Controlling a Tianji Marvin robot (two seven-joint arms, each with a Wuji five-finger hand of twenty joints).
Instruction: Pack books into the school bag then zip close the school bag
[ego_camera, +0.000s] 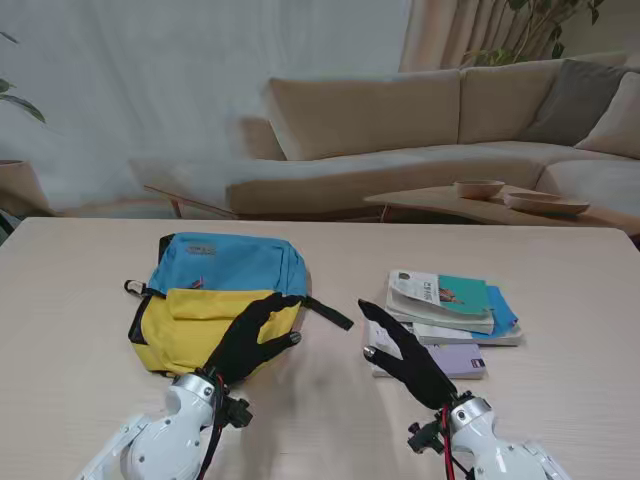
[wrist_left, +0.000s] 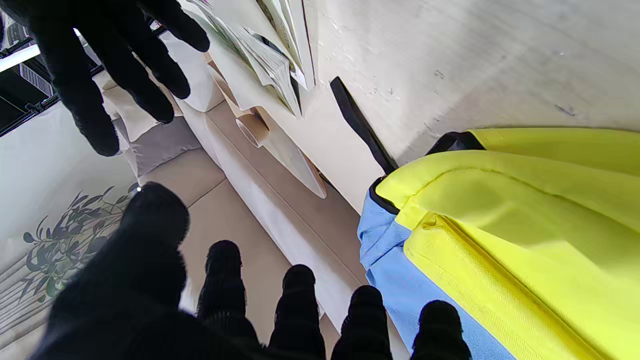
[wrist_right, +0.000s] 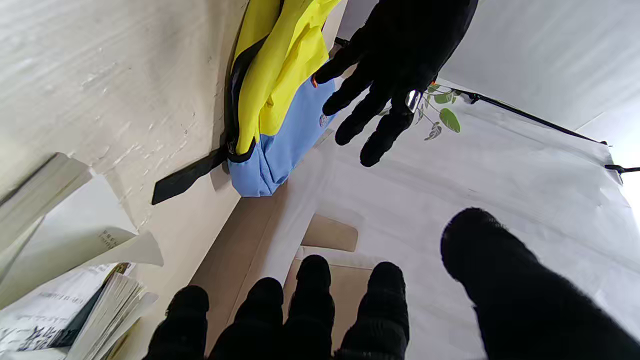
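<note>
A blue and yellow school bag (ego_camera: 222, 295) lies flat on the table's left half, with a black strap (ego_camera: 330, 313) trailing toward the middle. Its opening cannot be seen. A loose stack of books (ego_camera: 452, 303) sits on the right half, with a pale purple book (ego_camera: 458, 359) nearest me. My left hand (ego_camera: 255, 335), in a black glove, hovers over the bag's yellow front corner, fingers spread and holding nothing. My right hand (ego_camera: 405, 360) hangs open above the near left edge of the stack. The left wrist view shows the bag (wrist_left: 525, 200) and the books (wrist_left: 260, 50).
Behind the table are a beige sofa (ego_camera: 420, 130) and a low coffee table holding shallow bowls (ego_camera: 520, 195). Bare tabletop (ego_camera: 330, 400) lies between my two hands. A white backdrop and a plant (wrist_right: 442, 117) stand off to the left.
</note>
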